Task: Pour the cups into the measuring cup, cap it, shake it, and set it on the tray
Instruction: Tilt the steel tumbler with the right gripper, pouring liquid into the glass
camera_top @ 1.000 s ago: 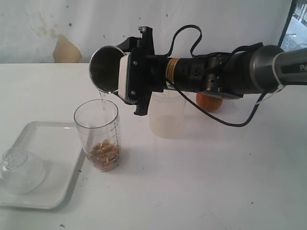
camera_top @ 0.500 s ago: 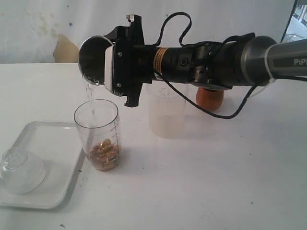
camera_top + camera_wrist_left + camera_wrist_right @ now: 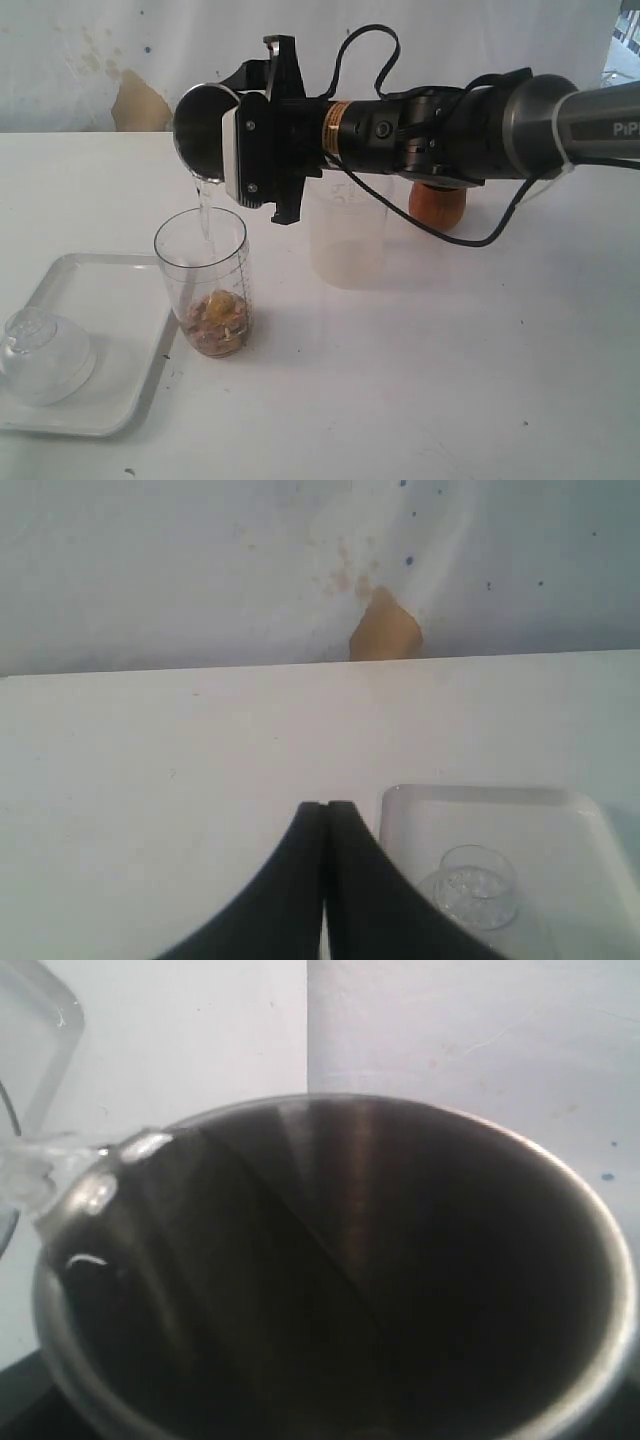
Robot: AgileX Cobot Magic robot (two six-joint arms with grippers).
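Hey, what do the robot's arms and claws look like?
The right arm is a black cylinder joining a grey metallic section with white lettering, an orange label and a loose black cable. The right claw has a white faceplate. The left claw shows two black, curved, tapering fingers.

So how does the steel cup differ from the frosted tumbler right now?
The steel cup is held in the air by the right gripper; the frosted tumbler stands on the table. The steel cup is tipped on its side, pouring a thin stream into the measuring cup; the frosted tumbler is upright. The steel cup is opaque and shiny; the frosted tumbler is milky and translucent. Both are open-topped cups.
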